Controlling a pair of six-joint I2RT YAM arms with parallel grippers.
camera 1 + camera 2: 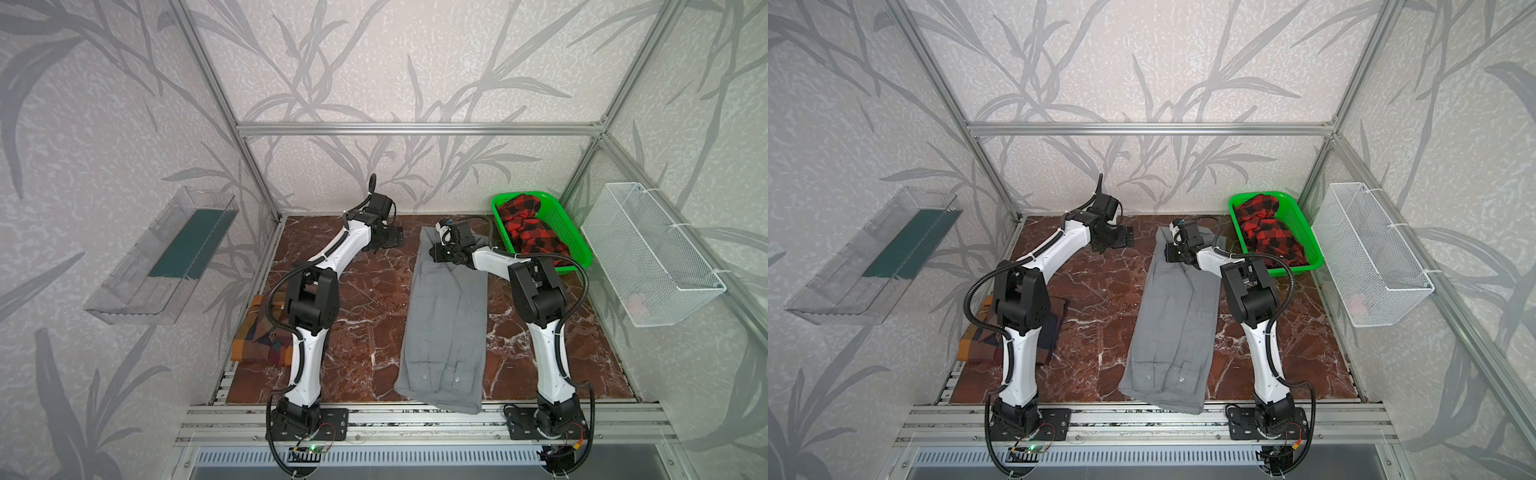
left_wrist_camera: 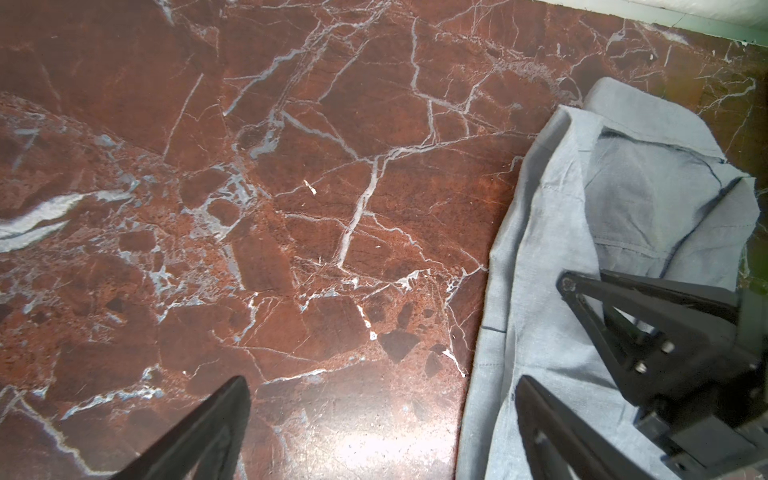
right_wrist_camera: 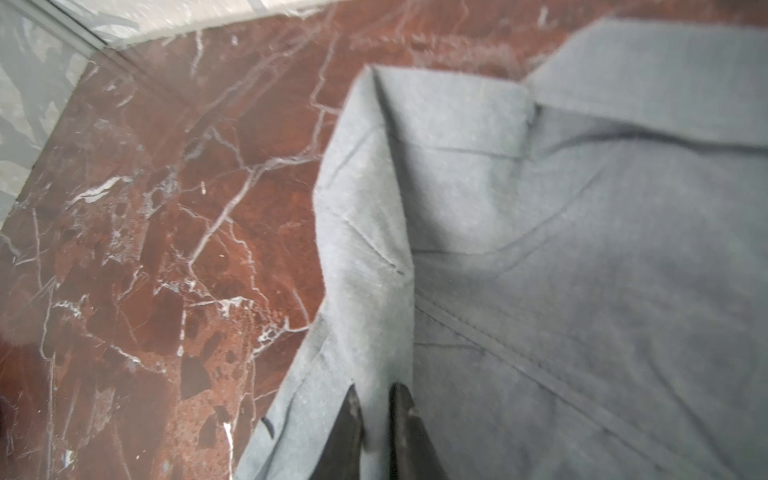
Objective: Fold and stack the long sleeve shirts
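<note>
The grey long sleeve shirt [image 1: 444,316] [image 1: 1171,324] lies as a long narrow strip down the table, cuffs at the front edge. At its far collar end, my right gripper [image 1: 433,252] [image 1: 1169,253] [image 3: 376,390] is shut on a raised ridge of grey cloth [image 3: 374,291]. My left gripper [image 1: 395,240] [image 1: 1125,240] [image 2: 381,380] hangs open over bare marble just left of the shirt's far edge [image 2: 552,249], holding nothing. The colour-block checked shirt [image 1: 259,332] [image 1: 976,336] lies folded at the front left, partly hidden behind my left arm.
A green basket [image 1: 559,220] [image 1: 1298,220] at the back right holds a red and black plaid cloth [image 1: 528,232]. A white wire basket [image 1: 652,253] hangs on the right wall and a clear bin [image 1: 166,257] on the left wall.
</note>
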